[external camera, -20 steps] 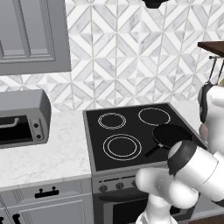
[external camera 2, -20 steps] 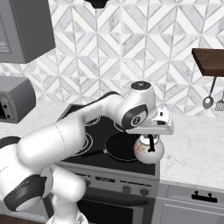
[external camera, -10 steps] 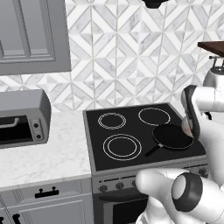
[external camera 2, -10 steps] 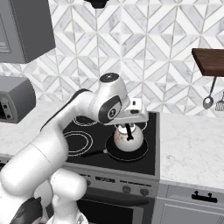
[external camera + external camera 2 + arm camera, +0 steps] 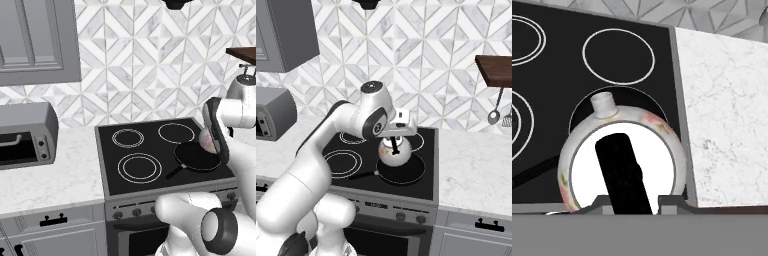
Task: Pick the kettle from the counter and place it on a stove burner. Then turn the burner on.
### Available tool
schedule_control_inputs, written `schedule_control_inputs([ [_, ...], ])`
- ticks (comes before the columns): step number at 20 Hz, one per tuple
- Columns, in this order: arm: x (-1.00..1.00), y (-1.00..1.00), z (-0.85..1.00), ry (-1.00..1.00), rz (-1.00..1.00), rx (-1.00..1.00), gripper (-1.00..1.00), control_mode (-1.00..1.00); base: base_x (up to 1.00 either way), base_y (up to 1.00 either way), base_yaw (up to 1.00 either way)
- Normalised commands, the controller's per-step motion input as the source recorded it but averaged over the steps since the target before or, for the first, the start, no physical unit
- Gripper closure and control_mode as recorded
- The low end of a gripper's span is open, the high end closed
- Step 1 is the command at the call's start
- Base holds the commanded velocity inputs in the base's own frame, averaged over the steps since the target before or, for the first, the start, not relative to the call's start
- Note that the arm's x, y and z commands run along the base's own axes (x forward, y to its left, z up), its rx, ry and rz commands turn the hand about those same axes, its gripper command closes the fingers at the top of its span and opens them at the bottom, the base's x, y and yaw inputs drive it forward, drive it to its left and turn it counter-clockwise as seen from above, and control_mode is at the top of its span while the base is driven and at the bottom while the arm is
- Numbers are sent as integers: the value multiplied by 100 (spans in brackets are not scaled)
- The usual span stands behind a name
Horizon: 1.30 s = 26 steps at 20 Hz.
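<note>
In the hand view, the kettle (image 5: pixel 622 165) fills the lower centre of the frame, seen from above: a round white body with faint floral marks, a short spout (image 5: pixel 604 105) pointing toward the top of the frame, and a dark arched handle (image 5: pixel 622 175) running across its open white top. The gripper (image 5: pixel 624 206) sits at the bottom edge over the handle; the fingers themselves are hidden, so whether they are clamped on the handle cannot be told for sure, though the kettle hangs off the surface beneath the hand in the right base view. Under the kettle lies the black frying pan (image 5: pixel 639 100), its rim showing as a dark arc around the kettle's far side, and its handle reaching to the lower left of the frame. Beyond it on the glossy black cooktop (image 5: pixel 562 90) is a single white ring (image 5: pixel 618 56), upper centre. To the right lies the white marble counter (image 5: pixel 727 120).

In the right base view, the kettle (image 5: pixel 394 151) hangs at the centre of the frame just above the frying pan (image 5: pixel 403 172), directly below the gripper (image 5: pixel 397 131) at the end of the white arm. The widest double-ring stove burner (image 5: pixel 342 163) is to the left of the pan, partly behind the arm.

In the left base view, that stove burner (image 5: pixel 139 167) lies bare at the centre, the frying pan (image 5: pixel 197 156) to its right, and a sliver of the kettle (image 5: pixel 207 141) shows beside the arm. A grey toaster oven (image 5: pixel 25 135) stands on the counter (image 5: pixel 50 180) at the left.
</note>
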Motion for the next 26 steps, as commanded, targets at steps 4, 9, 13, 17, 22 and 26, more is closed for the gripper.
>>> schedule_control_inputs([
  [4,25,27,0,0,0,19,100,-100,0,0,0],
  [9,23,55,11,0,0,11,100,-100,0,0,0],
  [13,16,75,5,0,1,2,100,-100,0,0,0],
  [17,24,82,-1,0,3,0,100,-100,0,0,0],
  [22,12,69,0,0,4,0,100,-100,0,0,0],
  [26,0,62,0,2,2,0,100,-100,0,0,0],
])
